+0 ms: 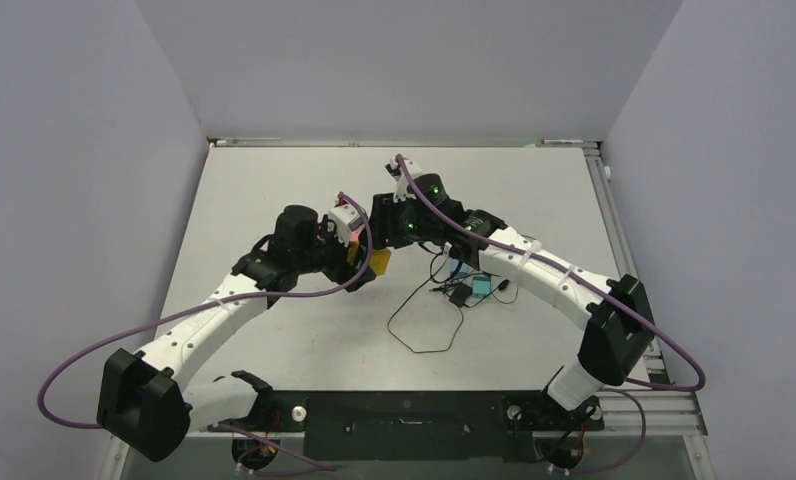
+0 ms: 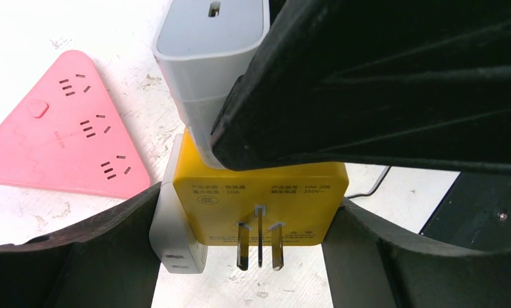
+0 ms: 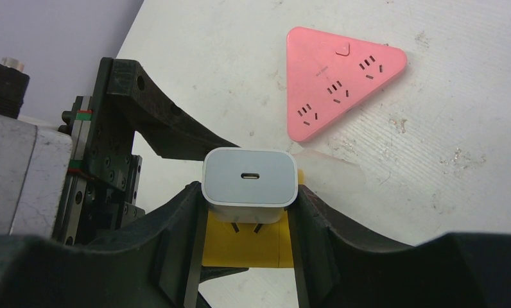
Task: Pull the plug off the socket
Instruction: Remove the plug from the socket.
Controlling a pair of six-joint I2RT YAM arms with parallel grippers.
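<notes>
The socket is a yellow adapter block (image 2: 259, 199) (image 3: 240, 247) (image 1: 379, 262) with three metal pins on its underside, held above the table. My left gripper (image 2: 253, 224) is shut on its two sides. The plug, a white charger cube (image 3: 250, 179) (image 2: 208, 58) with a USB-C port, sits at the block's top face with my right gripper (image 3: 248, 205) shut on it. Two slanted empty slots show in the socket's yellow face beside the plug; whether the plug's prongs are still in the socket I cannot tell. A second white plug (image 2: 176, 237) is on the block's left side.
A pink triangular power strip (image 2: 67, 135) (image 3: 343, 83) lies flat on the white table under the grippers. To the right lie a black cable (image 1: 424, 320), a small black adapter (image 1: 461, 295) and a teal item (image 1: 482, 287). Grey walls enclose the table.
</notes>
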